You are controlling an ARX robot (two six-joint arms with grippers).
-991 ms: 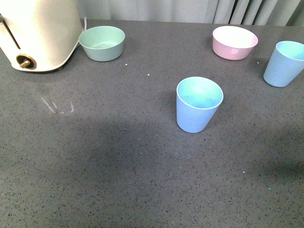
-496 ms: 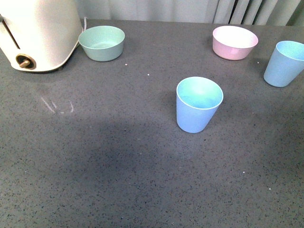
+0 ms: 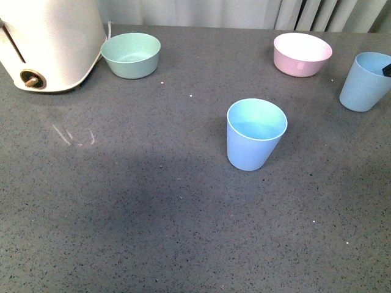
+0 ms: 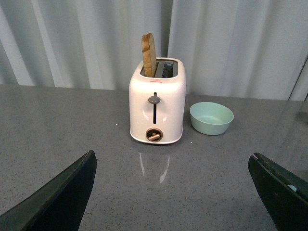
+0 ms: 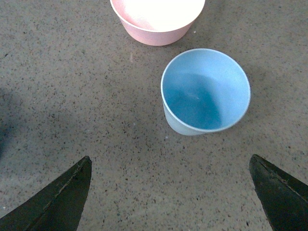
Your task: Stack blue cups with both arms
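centre cup (image 3: 255, 134) and far-right cup (image 5: 205, 91) upright, apart; judged light, stiff, slick: pinch rim wall. left jaws, right jaws spread, empty.

Lying open around middle blue cup (image 3: 256, 134): bare table (image 3: 153, 213).
Crowding the right blue cup (image 3: 365, 82): pink bowl (image 3: 302, 54); standing well apart, left: toaster (image 3: 49, 43), green bowl (image 3: 131, 55).

Grey speckled tabletop (image 3: 153, 232), pale curtain (image 4: 231, 43) behind.
Tabletop is dark grey, stone-look, with fine black and white flecks, slightly glossy, with soft shadow patches. Curtain is off-white, pleated in vertical folds, along the far edge. Light is even and diffuse.
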